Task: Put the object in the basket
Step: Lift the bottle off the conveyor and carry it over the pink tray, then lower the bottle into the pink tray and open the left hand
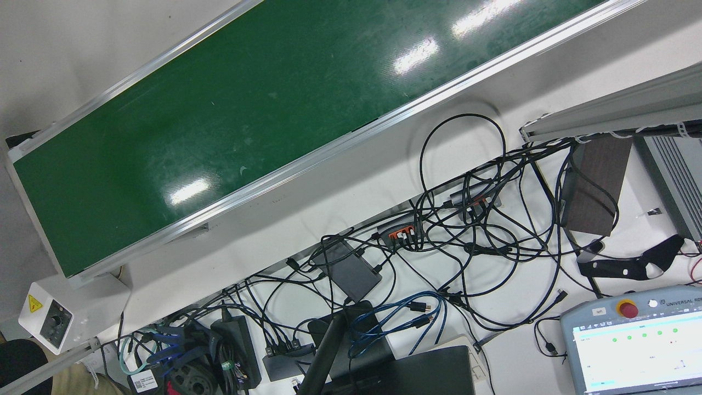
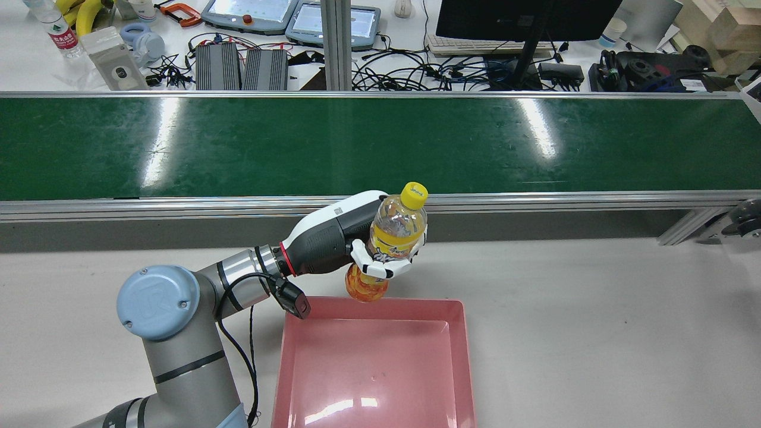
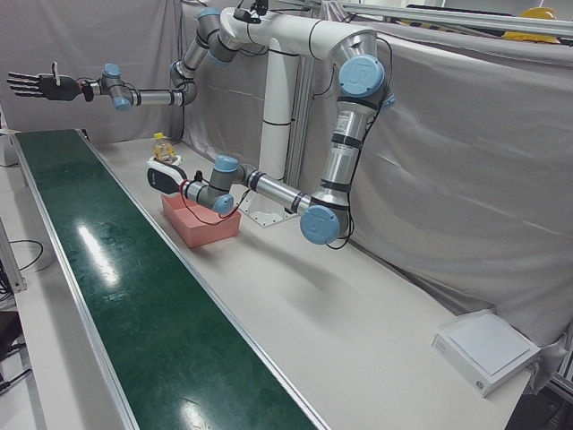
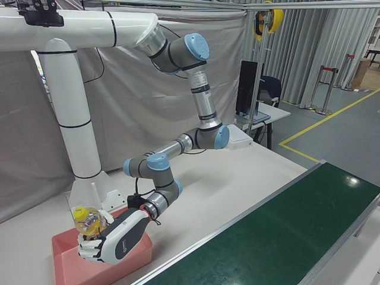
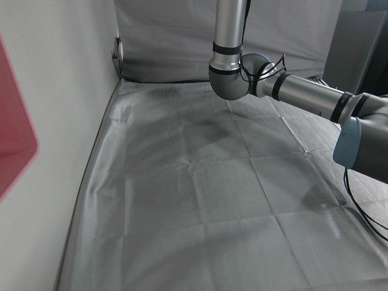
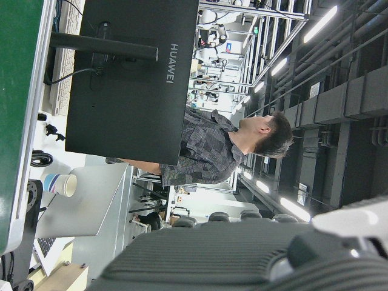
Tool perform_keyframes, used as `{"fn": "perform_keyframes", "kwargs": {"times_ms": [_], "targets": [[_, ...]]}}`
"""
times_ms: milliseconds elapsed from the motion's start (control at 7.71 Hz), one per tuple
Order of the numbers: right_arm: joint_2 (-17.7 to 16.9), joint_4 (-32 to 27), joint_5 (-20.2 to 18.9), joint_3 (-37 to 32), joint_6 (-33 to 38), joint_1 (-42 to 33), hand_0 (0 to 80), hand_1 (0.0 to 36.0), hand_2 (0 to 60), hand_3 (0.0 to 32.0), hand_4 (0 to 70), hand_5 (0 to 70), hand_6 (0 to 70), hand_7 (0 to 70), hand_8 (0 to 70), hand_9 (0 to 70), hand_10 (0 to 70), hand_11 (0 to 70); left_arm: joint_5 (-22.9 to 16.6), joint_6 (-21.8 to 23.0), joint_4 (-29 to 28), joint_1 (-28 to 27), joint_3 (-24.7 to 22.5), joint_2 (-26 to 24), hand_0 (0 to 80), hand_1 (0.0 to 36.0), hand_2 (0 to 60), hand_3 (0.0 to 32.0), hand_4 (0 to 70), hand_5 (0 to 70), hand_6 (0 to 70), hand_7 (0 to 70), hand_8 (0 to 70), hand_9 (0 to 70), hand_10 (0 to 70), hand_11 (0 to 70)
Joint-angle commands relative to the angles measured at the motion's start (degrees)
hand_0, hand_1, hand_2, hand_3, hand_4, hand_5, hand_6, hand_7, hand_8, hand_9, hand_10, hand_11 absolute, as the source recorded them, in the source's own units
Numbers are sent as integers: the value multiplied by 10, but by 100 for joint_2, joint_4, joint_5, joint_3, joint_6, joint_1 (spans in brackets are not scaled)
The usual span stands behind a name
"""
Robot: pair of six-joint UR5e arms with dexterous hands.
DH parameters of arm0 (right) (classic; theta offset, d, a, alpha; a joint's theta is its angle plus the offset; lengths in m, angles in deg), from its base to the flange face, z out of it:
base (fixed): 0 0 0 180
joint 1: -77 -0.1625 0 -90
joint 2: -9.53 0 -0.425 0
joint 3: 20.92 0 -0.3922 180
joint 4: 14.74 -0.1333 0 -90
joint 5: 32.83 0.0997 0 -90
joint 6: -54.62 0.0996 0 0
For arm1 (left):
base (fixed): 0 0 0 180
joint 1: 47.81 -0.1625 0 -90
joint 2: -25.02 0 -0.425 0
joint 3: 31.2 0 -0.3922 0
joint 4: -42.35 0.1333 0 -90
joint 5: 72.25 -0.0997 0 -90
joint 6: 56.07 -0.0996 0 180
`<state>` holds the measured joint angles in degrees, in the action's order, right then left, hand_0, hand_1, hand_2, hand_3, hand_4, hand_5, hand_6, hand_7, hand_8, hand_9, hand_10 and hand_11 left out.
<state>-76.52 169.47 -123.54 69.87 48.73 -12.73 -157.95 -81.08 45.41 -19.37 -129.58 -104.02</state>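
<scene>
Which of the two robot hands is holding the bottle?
The left hand, low over the pink basket, grips the yellow-capped bottle. The right hand is raised high, open and empty.

I'm set up in a robotics lab: green conveyor belt [image 2: 380, 145], teach pendants [image 2: 250, 13] among tangled cables [image 1: 466, 219], grey curtains [image 3: 466, 134], yellow floor tape [image 4: 320, 124] outside my cell.

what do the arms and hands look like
Silver tube arms with pale blue joint caps, mounted on a white column. The left hand has a white and dark grey shell, a red wrist ring and a black cable; the right hand looks dark.
</scene>
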Motion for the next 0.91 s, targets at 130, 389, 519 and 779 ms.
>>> {"fn": "perform_keyframes", "kwargs": {"times_ms": [130, 389, 519, 779], "targets": [[-8, 0, 0, 0, 0, 0, 0, 0, 0, 0, 0, 0, 0, 0, 0, 0, 0, 0, 1, -354, -137, -637, -234, 114, 494, 146, 593, 0, 700, 700, 621, 700, 576, 700, 575, 700], [-8, 0, 0, 0, -9, 0, 0, 0, 0, 0, 0, 0, 0, 0, 0, 0, 0, 0, 36, -329, -1441, -707, -234, 1129, 480, 40, 0, 0, 231, 235, 44, 193, 158, 267, 273, 400], [-8, 0, 0, 0, 0, 0, 0, 0, 0, 0, 0, 0, 0, 0, 0, 0, 0, 0, 36, -320, -1700, -717, -234, 1248, 481, 31, 0, 0, 152, 117, 0, 70, 92, 145, 98, 148], [0, 0, 0, 0, 0, 0, 0, 0, 0, 0, 0, 0, 0, 0, 0, 0, 0, 0, 36, -329, -1817, -743, -234, 1249, 488, 24, 0, 0, 127, 6, 0, 36, 44, 80, 37, 62]]}}
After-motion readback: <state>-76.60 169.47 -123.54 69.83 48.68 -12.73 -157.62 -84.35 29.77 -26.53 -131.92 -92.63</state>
